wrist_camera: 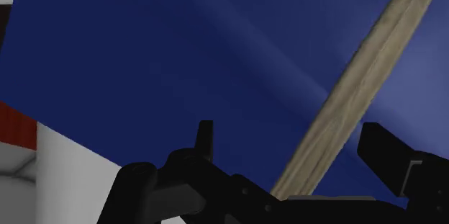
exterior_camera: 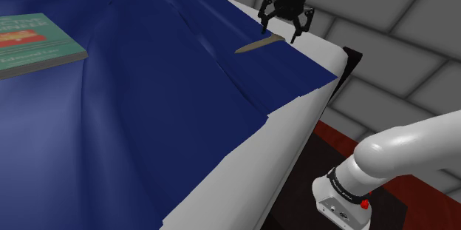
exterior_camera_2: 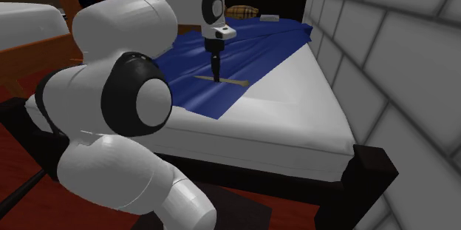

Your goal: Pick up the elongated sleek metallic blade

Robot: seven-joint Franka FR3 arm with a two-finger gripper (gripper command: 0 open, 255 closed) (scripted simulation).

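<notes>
Unclenched, the claw (exterior_camera: 279,33) hangs low with its two fingers apart, straddling one end of the blade (exterior_camera: 258,44) without clasping it. In the wrist view the blade (wrist_camera: 360,78) runs between the fingers, closer to one than the other, and I cannot tell whether it brushes that one.

Nearest in the shoulder view, the white arm (exterior_camera: 399,154) reaches in from the lower right. Beyond it lies the bare white edge of the bed (exterior_camera: 295,140), then the blue cover (exterior_camera: 148,117) spread over it. The blade, drawn a dull tan rather than shiny, lies flat on that cover close to its right-hand corner, near the bed's edge. Off to the shoulder view's left a green book (exterior_camera: 37,40) rests on the cover, well apart from the blade. A grey block wall (exterior_camera: 391,36) stands farthest.

By my judgement the reach and the lowering are nearly done. The squeeze and the lift are left, since the blade is not yet off the cover.
</notes>
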